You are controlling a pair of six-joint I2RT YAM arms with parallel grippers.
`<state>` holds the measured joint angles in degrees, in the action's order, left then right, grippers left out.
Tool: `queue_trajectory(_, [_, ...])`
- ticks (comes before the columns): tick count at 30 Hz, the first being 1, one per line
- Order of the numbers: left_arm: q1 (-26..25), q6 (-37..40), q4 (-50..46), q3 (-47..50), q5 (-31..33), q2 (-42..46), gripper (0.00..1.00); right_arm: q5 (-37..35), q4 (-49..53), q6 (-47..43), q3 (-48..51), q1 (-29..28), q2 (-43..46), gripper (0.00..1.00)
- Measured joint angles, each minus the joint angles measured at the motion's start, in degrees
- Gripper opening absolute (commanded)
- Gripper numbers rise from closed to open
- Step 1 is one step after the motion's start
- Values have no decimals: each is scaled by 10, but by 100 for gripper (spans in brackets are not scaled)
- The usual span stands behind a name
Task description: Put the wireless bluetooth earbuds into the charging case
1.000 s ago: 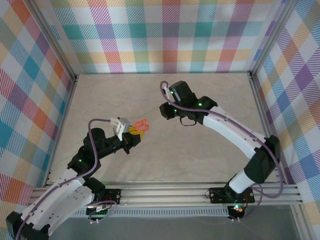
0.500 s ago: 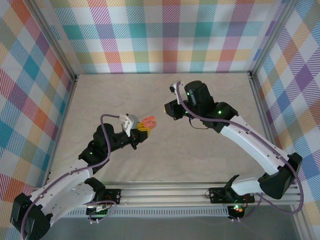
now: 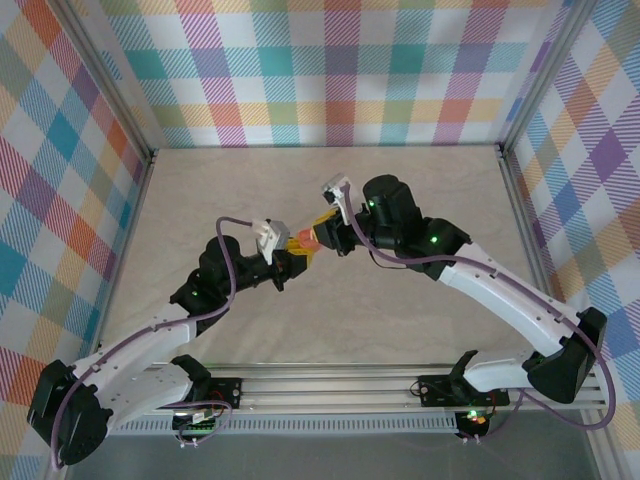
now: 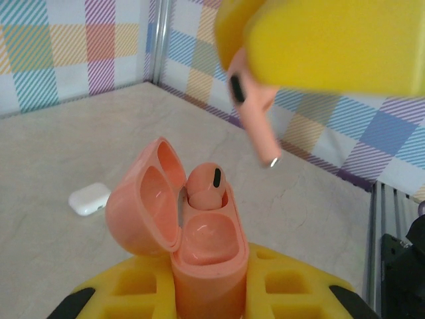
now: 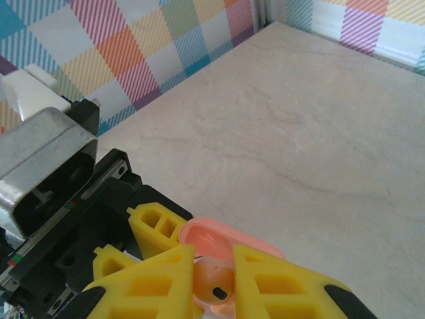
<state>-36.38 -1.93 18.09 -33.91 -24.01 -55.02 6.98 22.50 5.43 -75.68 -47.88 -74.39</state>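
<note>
Marbled beige tabletop (image 3: 420,190) inside plaid walls (image 3: 330,70).
Clamps salmon-pink case (image 4: 202,269) tight in left gripper (image 4: 209,296), lid (image 4: 143,203) open, one pink earbud (image 4: 206,183) seated inside, neighbouring slot (image 4: 207,232) empty. Pinches second pink earbud (image 4: 255,109) in right gripper (image 5: 212,256), just above case. Catches, from left wrist, white case (image 4: 89,199) lying well apart.

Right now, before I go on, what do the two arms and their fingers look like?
The left arm and right arm share white link shells, black joint housings and small green lights. A purple cable loops along each. The fingers are chunky yellow plastic with square hollow pockets.
</note>
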Motion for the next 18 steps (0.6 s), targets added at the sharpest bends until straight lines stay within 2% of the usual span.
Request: queue_trajectory(18, [-6, 0, 0, -7, -9, 0, 10, 29, -47, -40, 21, -7, -3, 19])
